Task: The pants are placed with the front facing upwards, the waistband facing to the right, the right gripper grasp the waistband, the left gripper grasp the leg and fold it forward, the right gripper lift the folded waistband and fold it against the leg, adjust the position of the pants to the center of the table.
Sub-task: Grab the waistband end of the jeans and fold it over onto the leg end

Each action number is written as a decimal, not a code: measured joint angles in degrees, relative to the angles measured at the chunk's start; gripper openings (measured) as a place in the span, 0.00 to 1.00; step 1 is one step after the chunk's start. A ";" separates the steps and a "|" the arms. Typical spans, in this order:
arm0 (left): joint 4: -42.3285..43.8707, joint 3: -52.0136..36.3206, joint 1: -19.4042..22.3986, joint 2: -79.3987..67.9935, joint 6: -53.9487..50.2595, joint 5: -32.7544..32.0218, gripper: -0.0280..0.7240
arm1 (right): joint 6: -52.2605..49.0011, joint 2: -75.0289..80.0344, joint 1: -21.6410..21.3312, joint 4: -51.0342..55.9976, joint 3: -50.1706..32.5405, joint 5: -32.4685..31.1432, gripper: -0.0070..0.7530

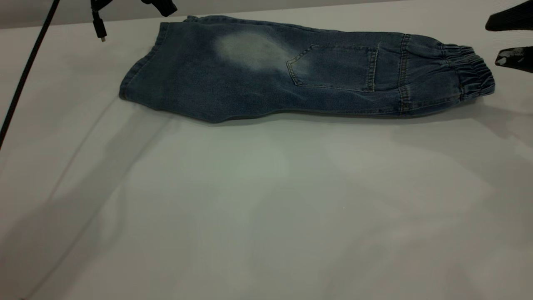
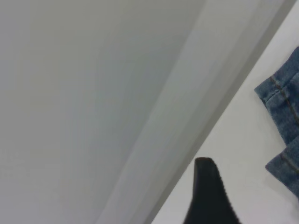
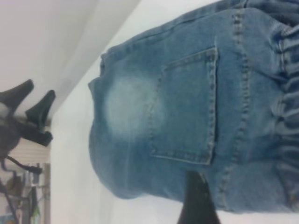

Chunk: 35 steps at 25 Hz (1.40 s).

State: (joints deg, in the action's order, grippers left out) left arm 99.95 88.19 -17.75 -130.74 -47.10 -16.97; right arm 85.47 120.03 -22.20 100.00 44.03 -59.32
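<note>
The left gripper (image 3: 32,108) hangs raised just beyond the hem end of the pants (image 1: 291,73), its fingers spread and holding nothing. The pants lie folded lengthwise on the table (image 1: 266,208), a back pocket (image 1: 333,68) facing up. The waistband (image 1: 470,71) lies just beside the right gripper (image 1: 513,39), whose jaws stand parted, empty.

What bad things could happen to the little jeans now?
1. The pants lie near the far edge of the table, so a push could slide them off.
2. The right hand, open beside the waistband, might pinch only one layer, and the fold could fall open.
3. The left hand hovers above the leg hem; its hanging cable might snag the cloth.
</note>
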 joint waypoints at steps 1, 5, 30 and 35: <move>0.00 0.00 0.00 0.00 -0.45 0.31 0.59 | -0.36 0.00 0.37 0.00 -0.27 0.91 0.54; 0.05 -0.05 -0.07 0.00 -3.13 3.34 0.59 | -4.11 0.00 3.16 -0.01 -1.67 6.14 0.54; -4.15 -0.11 -0.11 0.06 -3.09 12.70 0.57 | -14.52 7.05 4.60 -2.52 5.66 10.98 0.67; -4.15 -0.11 -0.11 0.06 -3.09 12.82 0.56 | -14.52 7.05 6.09 -0.92 7.45 12.30 0.75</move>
State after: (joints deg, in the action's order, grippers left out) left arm 95.80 88.07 -17.86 -130.67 -50.19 -4.15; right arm 70.94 127.08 -16.11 99.08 51.48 -47.02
